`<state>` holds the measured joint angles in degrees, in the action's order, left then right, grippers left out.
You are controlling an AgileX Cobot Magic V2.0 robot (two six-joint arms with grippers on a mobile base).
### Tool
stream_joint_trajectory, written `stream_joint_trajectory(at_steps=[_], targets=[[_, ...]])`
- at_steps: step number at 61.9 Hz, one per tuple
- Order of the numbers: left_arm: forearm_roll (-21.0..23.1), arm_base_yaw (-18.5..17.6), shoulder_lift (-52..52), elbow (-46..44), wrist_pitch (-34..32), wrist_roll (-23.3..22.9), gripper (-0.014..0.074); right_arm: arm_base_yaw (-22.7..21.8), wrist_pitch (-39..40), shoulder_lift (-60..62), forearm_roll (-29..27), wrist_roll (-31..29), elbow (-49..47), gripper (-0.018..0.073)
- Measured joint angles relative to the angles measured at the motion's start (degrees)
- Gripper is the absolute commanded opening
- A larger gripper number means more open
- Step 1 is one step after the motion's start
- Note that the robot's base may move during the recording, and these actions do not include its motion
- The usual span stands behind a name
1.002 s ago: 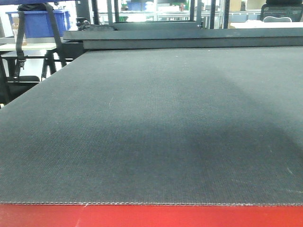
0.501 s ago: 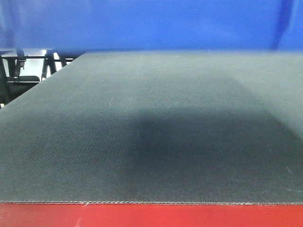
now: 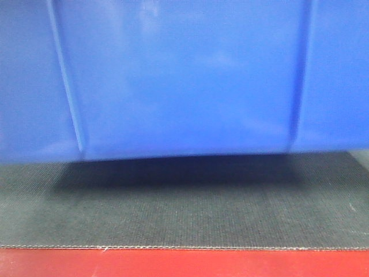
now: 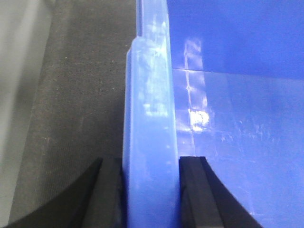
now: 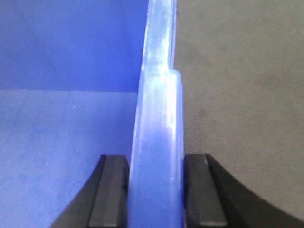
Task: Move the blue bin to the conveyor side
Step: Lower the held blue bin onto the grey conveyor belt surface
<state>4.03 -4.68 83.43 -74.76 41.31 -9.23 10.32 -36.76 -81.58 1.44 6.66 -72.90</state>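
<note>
The blue bin point(image 3: 184, 81) fills the upper half of the front view, its glossy ribbed side wall facing me, its bottom edge just above the dark conveyor point(image 3: 184, 208) with a shadow beneath. My left gripper point(image 4: 151, 190) is shut on the bin's thick left rim point(image 4: 149, 118), one black finger point(image 4: 192, 190) inside the bin, the other outside. My right gripper point(image 5: 156, 190) is shut on the right rim point(image 5: 159, 109) the same way. The bin's inside point(image 5: 61, 142) looks bare. Neither gripper shows in the front view.
A bright red strip point(image 3: 184, 263) runs along the belt's near edge. Woven belt surface lies outside the bin on the left point(image 4: 80, 95) and on the right point(image 5: 237, 95). A pale band point(image 4: 16, 95) borders the belt at far left.
The bin has come down from the top of the front view and away from the camera. Earlier it was absent; now it hides the background and most of the belt.
</note>
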Motion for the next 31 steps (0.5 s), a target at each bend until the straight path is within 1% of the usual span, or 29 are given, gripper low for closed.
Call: stream_joint_trajectory(at_steps=[14,31], targets=[[-0.2,0.0,4.5,0.1,-5.8,0.1,-0.0020,-0.1,2.2,-5.4,0.0,-0.1,0.0,-0.0078],[-0.5,0.0,7.3,0.1,-9.4,0.2,-0.0020,-0.1,5.0,-8.4,0.2,-0.2,0.0,-0.0078]])
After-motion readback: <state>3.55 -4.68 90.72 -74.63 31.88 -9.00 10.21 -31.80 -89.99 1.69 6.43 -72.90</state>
